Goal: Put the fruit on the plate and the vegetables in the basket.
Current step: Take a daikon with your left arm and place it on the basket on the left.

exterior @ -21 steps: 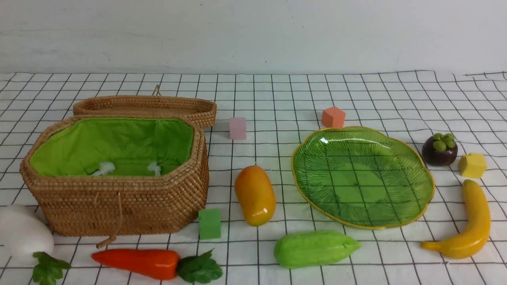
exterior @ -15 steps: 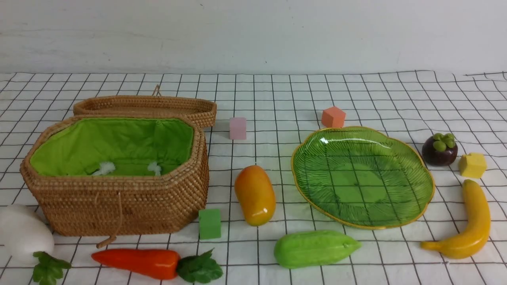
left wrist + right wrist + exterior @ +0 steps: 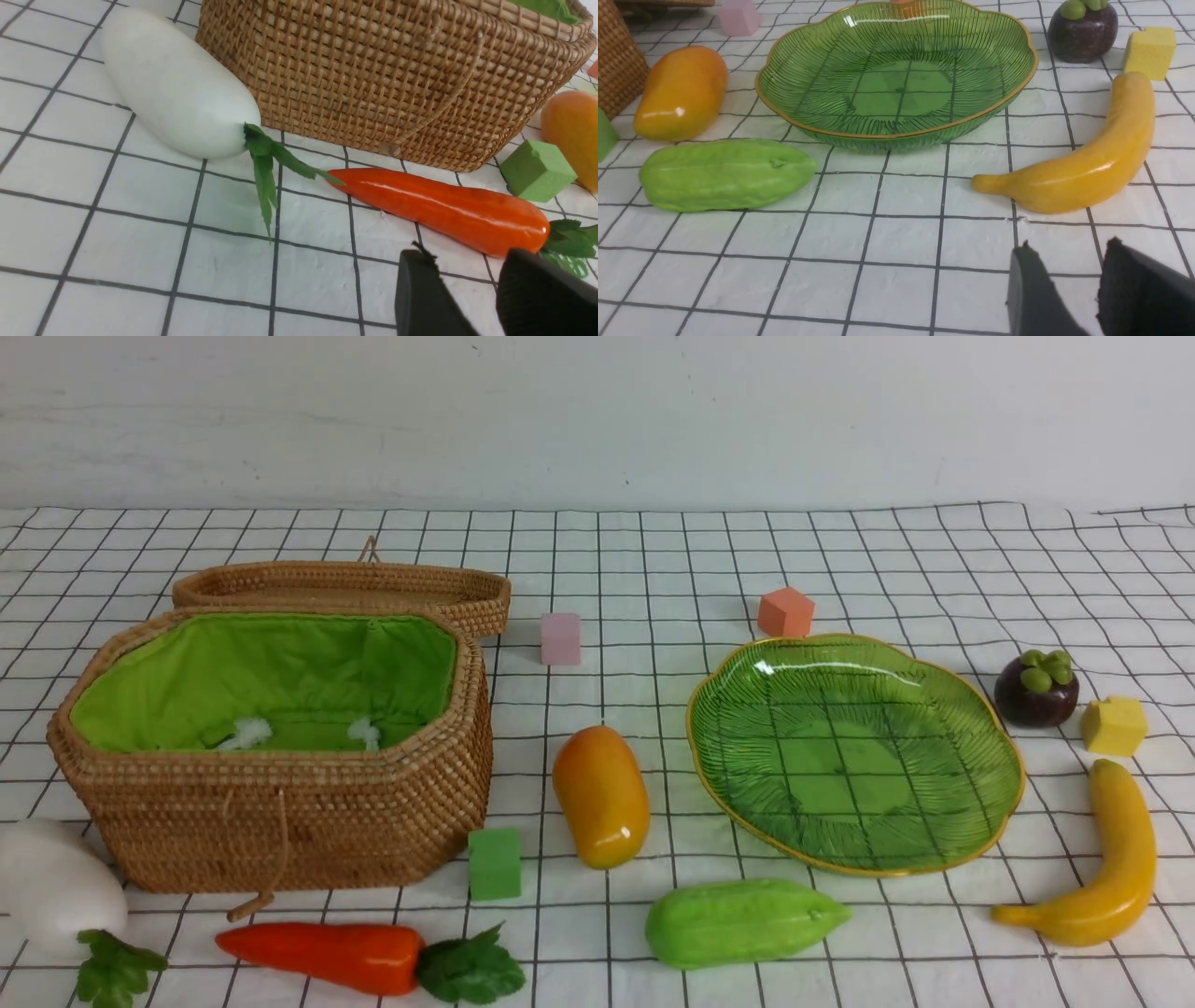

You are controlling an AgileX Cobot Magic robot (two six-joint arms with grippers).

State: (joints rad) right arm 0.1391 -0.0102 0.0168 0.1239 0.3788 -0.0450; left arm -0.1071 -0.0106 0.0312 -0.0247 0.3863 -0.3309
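Note:
The rattan basket [image 3: 280,821] with green lining stands at the left; the green glass plate [image 3: 980,728] lies at the right. The mango [image 3: 601,795], banana [image 3: 1102,863] and mangosteen [image 3: 1036,689] lie on the cloth around the plate. The gourd [image 3: 742,921], carrot [image 3: 322,955] and white vegetable [image 3: 51,887] lie along the near edge. Neither gripper shows in the front view. My left gripper [image 3: 467,266] is open and empty, just short of the carrot [image 3: 444,210]. My right gripper [image 3: 1066,261] is open and empty, just short of the banana [image 3: 1092,163].
The basket's flat lid [image 3: 345,586] lies behind it. Small cubes stand about: pink [image 3: 560,638], orange [image 3: 785,612], yellow [image 3: 1114,725], and green [image 3: 494,864] between basket and mango. A checked cloth covers the table; a wall closes off the back.

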